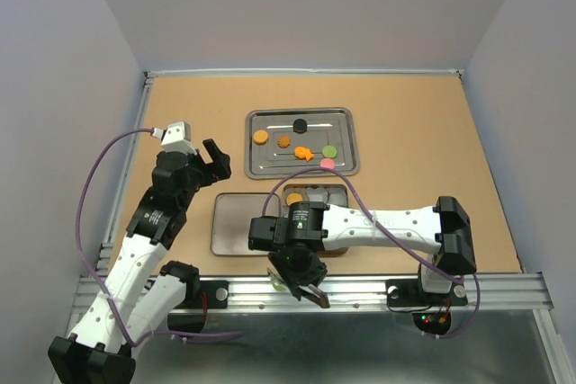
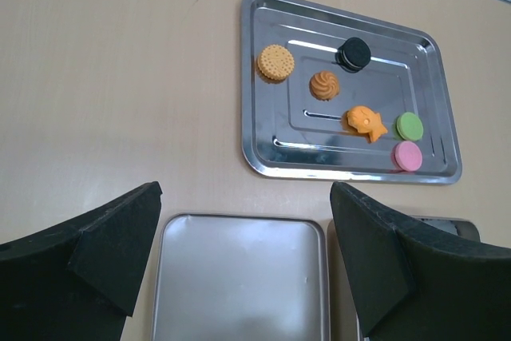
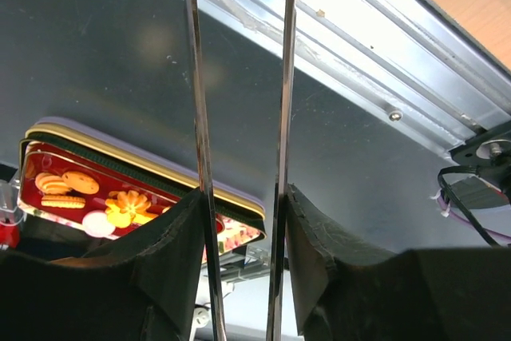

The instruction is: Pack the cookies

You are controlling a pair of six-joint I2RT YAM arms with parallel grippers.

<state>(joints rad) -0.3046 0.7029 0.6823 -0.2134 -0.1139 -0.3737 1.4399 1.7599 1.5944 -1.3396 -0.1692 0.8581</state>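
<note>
Nearest in the right wrist view, the right gripper (image 3: 242, 205) has its black pads pressed on the two thin blades of a pair of metal tongs (image 3: 196, 77), holding them. It hangs over the aluminium rail (image 1: 504, 290) at the near edge of the table. A red tin printed with biscuits (image 3: 80, 189) shows behind one finger, and where it rests cannot be told. The left gripper (image 2: 246, 189) hovers with its jaws spread wide and nothing between them, above the table's left side. Just below it lies a plain silver pan (image 2: 239, 277). Six of the cookies sit loose and apart on the far steel tray (image 2: 391, 69). A round orange cookie (image 2: 275, 62) is at the left and a swirled orange cookie (image 2: 325, 84) lies right of it. The black cookie (image 2: 352, 53) is farthest back, and a fish-shaped orange cookie (image 2: 366, 122) is near the middle. The green cookie (image 2: 409, 125) has the pink cookie (image 2: 407, 155) just nearer it at the right. Right of the pan, partly under the right arm, an open box (image 1: 315, 185) holds white paper cups (image 1: 317, 194) and one more orange cookie (image 1: 294, 198).
</note>
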